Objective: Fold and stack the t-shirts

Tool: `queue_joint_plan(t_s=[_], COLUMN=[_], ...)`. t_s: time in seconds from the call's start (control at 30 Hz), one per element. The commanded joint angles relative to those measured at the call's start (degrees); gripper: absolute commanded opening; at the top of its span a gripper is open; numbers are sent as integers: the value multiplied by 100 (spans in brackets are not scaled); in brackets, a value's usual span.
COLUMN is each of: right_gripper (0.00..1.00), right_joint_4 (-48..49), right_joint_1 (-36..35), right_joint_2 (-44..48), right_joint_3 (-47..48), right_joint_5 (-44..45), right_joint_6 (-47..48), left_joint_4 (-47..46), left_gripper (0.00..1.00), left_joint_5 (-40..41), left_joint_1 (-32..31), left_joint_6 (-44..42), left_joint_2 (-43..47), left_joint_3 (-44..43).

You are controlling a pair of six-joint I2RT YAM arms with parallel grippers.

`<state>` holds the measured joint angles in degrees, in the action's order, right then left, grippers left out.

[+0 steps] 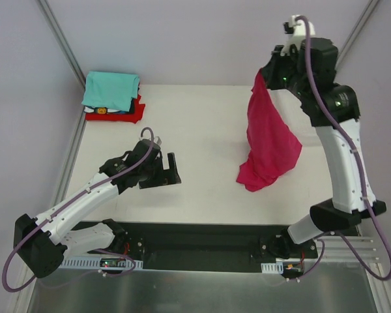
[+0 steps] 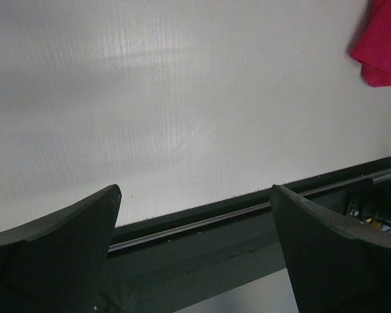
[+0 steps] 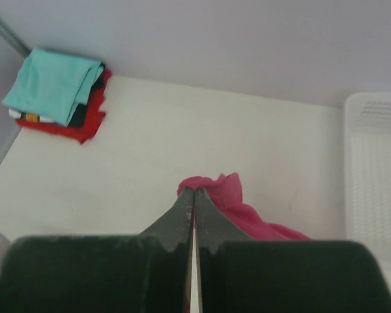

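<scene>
The surface [image 1: 202,130] carries all the cloth. The pink shirt [image 1: 268,140] is the largest thing on it: it hangs from the right gripper [image 1: 266,77], raised over the far right part of the surface. Its long axis runs up and down, and its lower end lies bunched and touching the surface. In the right wrist view that gripper's jaws are pressed together with a pinch of the pink cloth between their tips.

A white mesh basket [image 3: 375,176] shows at the right edge of the right wrist view. Only part of it is visible, so what it holds cannot be told.

The stack [image 1: 112,98] of folded shirts sits in the far left corner, well apart from the pink shirt. It has teal on top, a dark and white layer under that, and red at the bottom.

The left gripper [image 1: 168,171] hovers low over the near left of the surface, jaws spread wide and holding nothing. The pink shirt's lower end lies to its right, well apart, showing in the upper right corner of the left wrist view.

Judging from this, the shirt has yet to be spread flat. The free left arm is the one placed to reach across for the trailing end, while the stack lies on its own side
</scene>
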<state>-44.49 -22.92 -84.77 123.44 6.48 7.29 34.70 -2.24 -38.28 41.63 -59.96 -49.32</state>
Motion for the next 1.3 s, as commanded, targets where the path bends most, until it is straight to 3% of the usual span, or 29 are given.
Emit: queue_joint_plan(t_s=[0.0,0.17,0.27,0.4,0.53,0.7,0.83,0.97,1.27], right_gripper=[1,1,1,1,1,1,1,1,1], right_joint_4=[-988,-1571,-1317,-774,176,468,398,239,669], right_joint_1=[-615,-1443,-1812,-2103,-2103,-1831,-1155,-418,-204], right_joint_2=[-855,-1849,-1806,-1203,55,1251,1954,2026,1500], right_joint_3=[942,1701,1579,1377,140,-434,-847,-1426,-2596], right_joint_5=[-1112,-1517,-1948,-2579,-2670,-1934,-1703,-1623,-1756], right_joint_6=[-70,185,45,-87,-166,18,132,185,-52], left_joint_4=[-51,-60,-60,-68,-33,-51,-51,-51,-42], left_gripper=[99,99,99,99,99,99,99,99,99], left_joint_5=[198,470,348,39,40,-83,-163,-180,-163], left_joint_1=[-48,-22,241,655,743,743,735,734,734], left_joint_6=[109,232,258,189,83,117,126,100,-5], left_joint_2=[108,125,160,380,556,363,152,108,117], left_joint_3=[54,142,230,388,423,379,274,186,168])
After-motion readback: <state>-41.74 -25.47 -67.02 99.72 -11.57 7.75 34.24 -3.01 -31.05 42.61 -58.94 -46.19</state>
